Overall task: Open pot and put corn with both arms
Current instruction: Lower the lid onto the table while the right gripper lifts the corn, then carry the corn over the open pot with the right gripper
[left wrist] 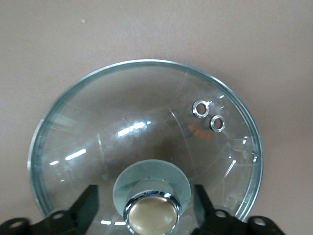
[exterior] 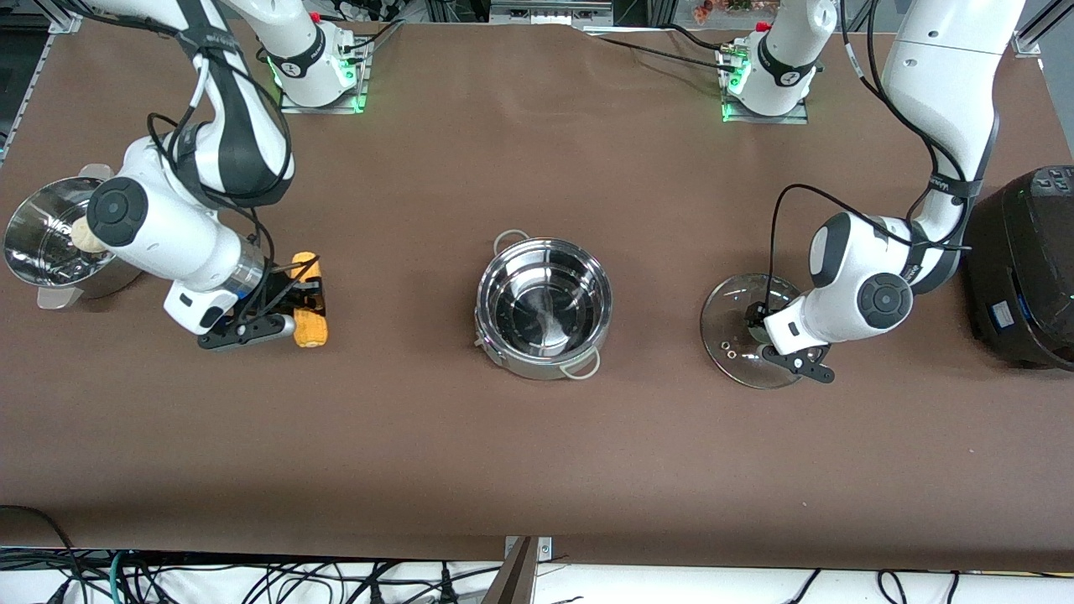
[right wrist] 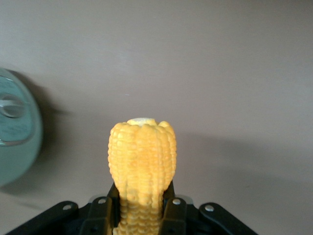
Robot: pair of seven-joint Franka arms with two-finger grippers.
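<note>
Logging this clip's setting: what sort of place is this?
Likely a robotics lab bench staged as a kitchen: two bolted-down arms, a brown-covered table, loose cables along its edge, plus a pot and black cooker.

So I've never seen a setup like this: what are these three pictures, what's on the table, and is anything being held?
Two white robot arms work at a brown table. The front view looks down from across it; the other two come from cameras on each arm's wrist.

In the middle stands the open steel pot, empty. Its glass lid lies on the table toward the left arm's end, with the left pincer open around the knob.

The right pincer is shut on the corn, toward the right arm's end.

Also there: a steamer bowl holding a bun, and a black cooker.
</note>
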